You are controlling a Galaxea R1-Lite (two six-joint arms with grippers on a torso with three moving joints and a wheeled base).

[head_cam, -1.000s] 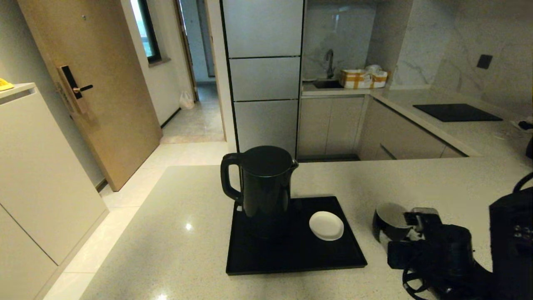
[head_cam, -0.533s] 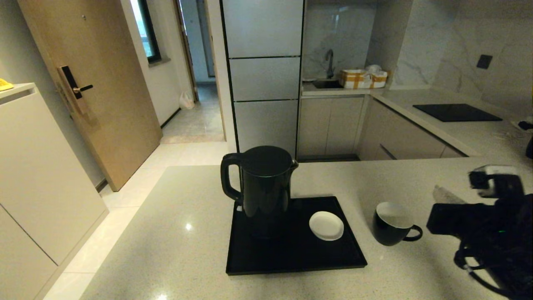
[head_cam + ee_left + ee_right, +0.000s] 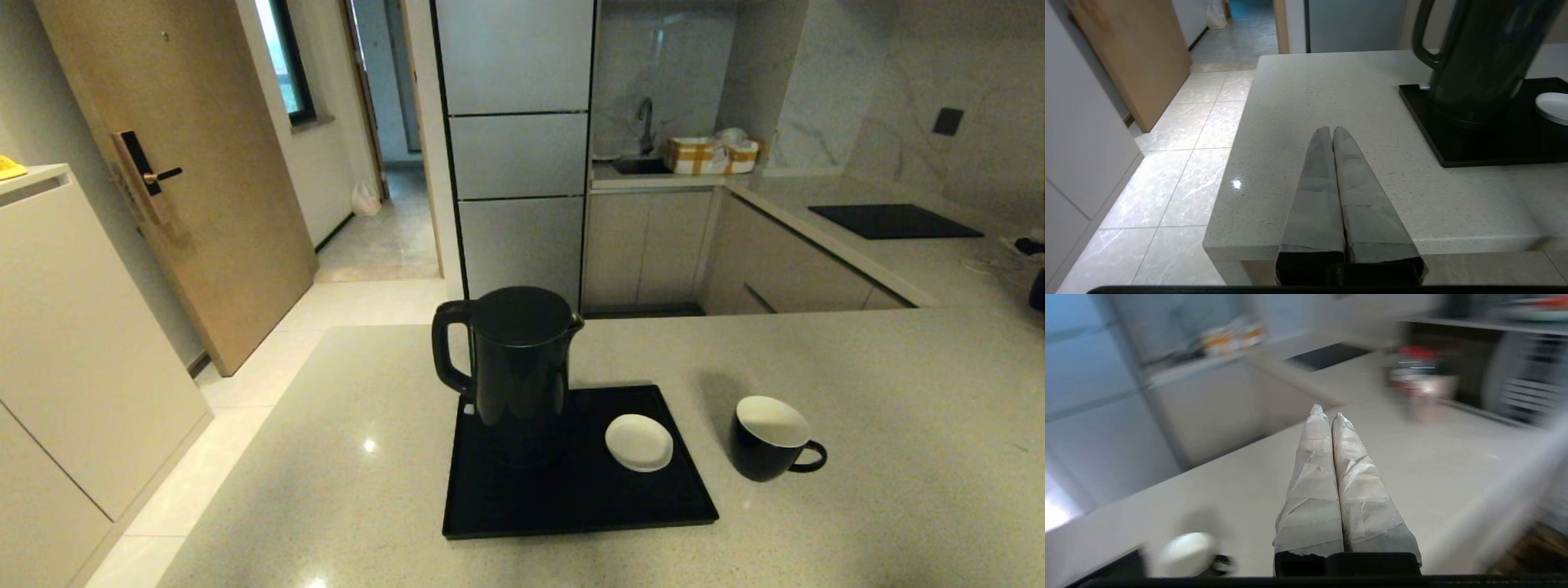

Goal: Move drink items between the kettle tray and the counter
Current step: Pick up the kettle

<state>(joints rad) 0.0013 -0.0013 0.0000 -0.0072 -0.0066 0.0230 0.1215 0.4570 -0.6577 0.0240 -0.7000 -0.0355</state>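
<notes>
The tall black kettle (image 3: pixel 516 371) stands upright on the left half of the black tray (image 3: pixel 571 506); it also shows in the left wrist view (image 3: pixel 1486 57). The small black cup (image 3: pixel 767 447) with white inside stands on the beige counter (image 3: pixel 882 384) just right of the tray, handle pointing right; it appears blurred (image 3: pixel 1186 555) in the right wrist view. Neither arm shows in the head view. My left gripper (image 3: pixel 1332 130) is shut and empty near the counter's front left edge. My right gripper (image 3: pixel 1327 412) is shut and empty above the counter, right of the cup.
A small white saucer (image 3: pixel 639 442) lies on the tray's right part. A black cooktop panel (image 3: pixel 894 220) is set into the far right worktop. A sink and boxes (image 3: pixel 712 153) sit at the back. The counter's left edge drops to the tiled floor (image 3: pixel 1180 163).
My right gripper let go of the cup on the counter, then drew back to the right and out of the head view. The cup, kettle and saucer stay put.
</notes>
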